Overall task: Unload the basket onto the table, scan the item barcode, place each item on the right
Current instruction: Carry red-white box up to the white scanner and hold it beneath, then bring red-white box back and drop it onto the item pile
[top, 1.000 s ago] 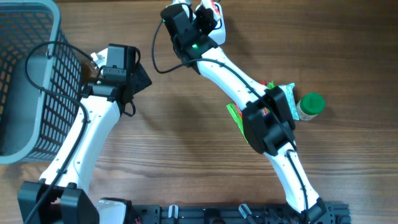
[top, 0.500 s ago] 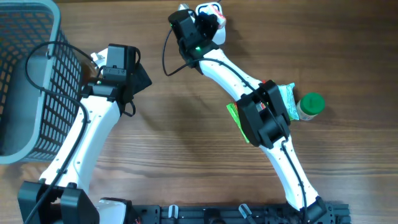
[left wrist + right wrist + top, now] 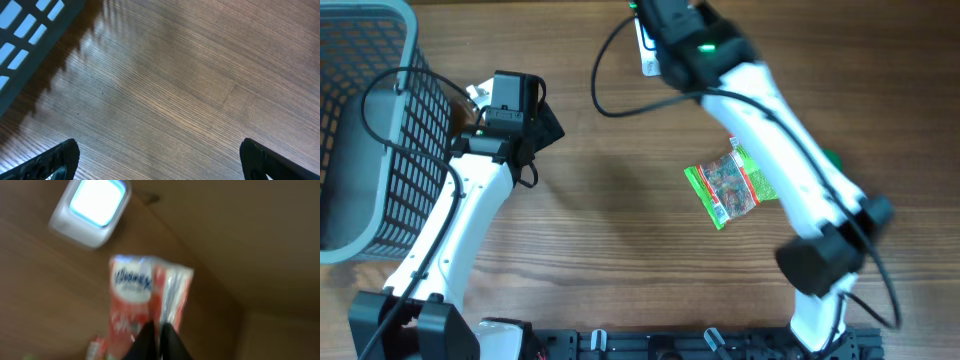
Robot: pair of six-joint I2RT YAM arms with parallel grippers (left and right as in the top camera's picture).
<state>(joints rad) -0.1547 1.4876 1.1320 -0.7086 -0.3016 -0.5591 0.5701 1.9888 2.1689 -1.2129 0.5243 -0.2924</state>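
Right wrist view: right jaws pinched tight on the lower end of a tissue pack (image 3: 145, 295). Beyond it, a white scanner (image 3: 92, 210), its window lit.
Left wrist view: left jaws spread wide, holding nothing, over worktop (image 3: 190, 90); basket (image 3: 30, 25) corner beyond.
Overhead: snack packet (image 3: 728, 185) mid-worktop, room around.

Tissue pack at the scanner

You have a red-and-white tissue pack (image 3: 145, 297), blurred, pinched at its lower end and hanging over the table (image 3: 620, 230). The white scanner (image 3: 92, 210), window glowing, sits just beyond the pack's top, apart from it.
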